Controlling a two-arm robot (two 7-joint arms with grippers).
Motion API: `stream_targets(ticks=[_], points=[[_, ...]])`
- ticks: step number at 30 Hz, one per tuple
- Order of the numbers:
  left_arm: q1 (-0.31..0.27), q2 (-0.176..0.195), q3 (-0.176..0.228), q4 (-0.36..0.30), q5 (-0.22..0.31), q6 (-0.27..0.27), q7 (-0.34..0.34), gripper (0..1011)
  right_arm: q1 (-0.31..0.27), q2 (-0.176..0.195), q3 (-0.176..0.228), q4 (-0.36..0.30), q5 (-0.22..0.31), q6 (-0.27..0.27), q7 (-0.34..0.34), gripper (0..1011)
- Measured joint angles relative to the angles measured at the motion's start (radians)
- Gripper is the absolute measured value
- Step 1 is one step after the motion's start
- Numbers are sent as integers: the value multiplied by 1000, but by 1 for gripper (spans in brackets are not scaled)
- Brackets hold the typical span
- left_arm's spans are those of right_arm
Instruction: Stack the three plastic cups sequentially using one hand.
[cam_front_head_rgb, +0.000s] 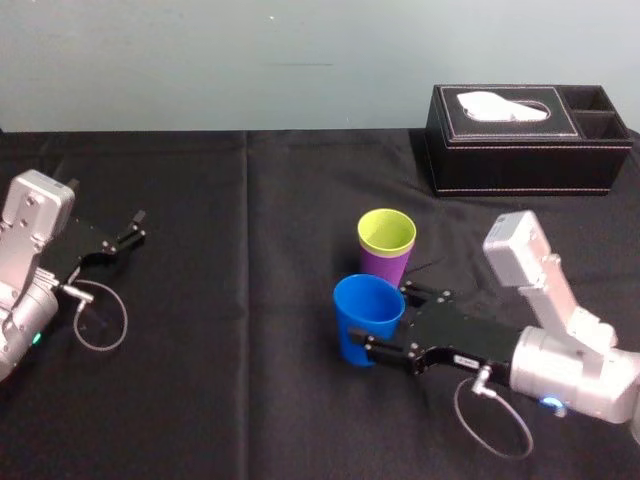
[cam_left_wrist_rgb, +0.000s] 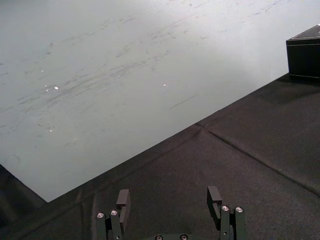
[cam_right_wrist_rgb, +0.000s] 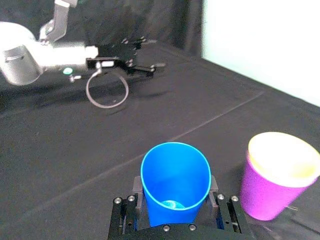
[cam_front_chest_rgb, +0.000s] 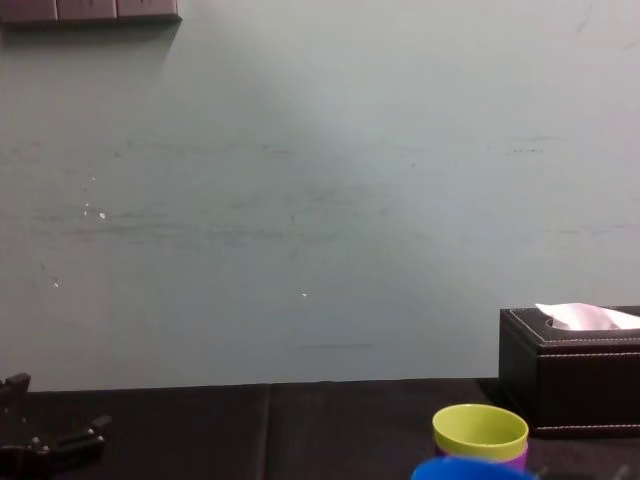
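closest to me, my right gripper is pinching the blue cup, with one finger on each side of its wall. the cup's mouth faces up. i think that is good, because it can drop straight into another cup. i can't tell if its bottom touches the black cloth or hangs just above it.

just behind it stands the purple cup, upright, with the yellow-green cup sitting inside it, rim poking out on top. so two cups are stacked and the blue one is the last. it is right beside that pair. my guess is the next move is up, over and down into the yellow-green one. if i go in tilted, i could knock the pair over.

off at my left, the left gripper sits low by the cloth, fingers spread, holding nothing. this job needs only one hand. farthest back is the black tissue box, out of the way.
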Motion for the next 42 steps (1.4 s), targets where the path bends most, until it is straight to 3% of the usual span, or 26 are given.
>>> stream_targets(ticks=[3, 9, 18, 23, 35, 42], points=[[0, 0, 0, 0, 0, 0, 0, 1011, -34, 27, 47, -88, 29, 73, -48, 724], [0, 0, 0, 0, 0, 0, 0, 1011, -64, 69, 123, -200, 73, 156, -104, 724], [0, 0, 0, 0, 0, 0, 0, 1011, -46, 92, 180, -241, 95, 198, -141, 724], [0, 0, 0, 0, 0, 0, 0, 1011, -7, 86, 177, -218, 75, 203, -156, 724], [0, 0, 0, 0, 0, 0, 0, 1011, 142, 10, 108, -70, 9, 212, -131, 724], [0, 0, 0, 0, 0, 0, 0, 1011, 187, -19, 81, -21, -6, 215, -111, 724]])
